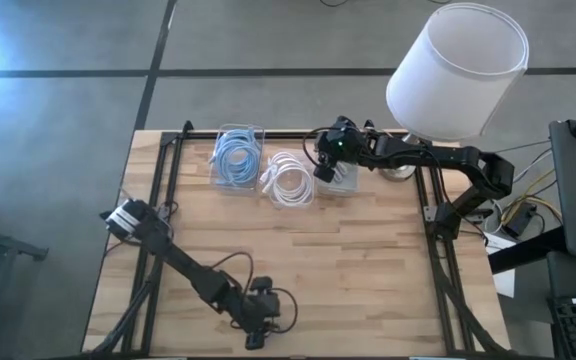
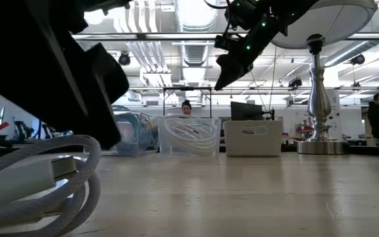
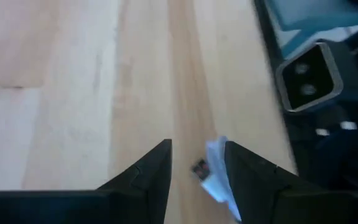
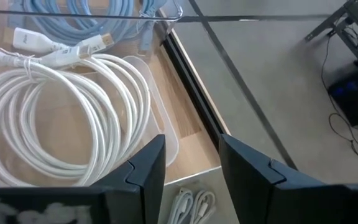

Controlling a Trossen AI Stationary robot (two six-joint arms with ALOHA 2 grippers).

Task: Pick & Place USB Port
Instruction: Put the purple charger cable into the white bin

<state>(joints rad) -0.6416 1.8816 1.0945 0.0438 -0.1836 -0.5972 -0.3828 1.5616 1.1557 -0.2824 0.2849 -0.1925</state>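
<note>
Hovering right claw (image 1: pixel 325 168) over bins' (image 1: pixel 290 180) edge

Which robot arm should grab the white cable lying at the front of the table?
The left. Its open end effector already hovers over the white cable plug, while the right end effector hangs far off above the bins.

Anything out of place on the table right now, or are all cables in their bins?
One white cable lies loose on the bare table at the near edge, by the left gripper, right against the low camera. The other coils sit in the bins at the far edge, below the right gripper.
</note>
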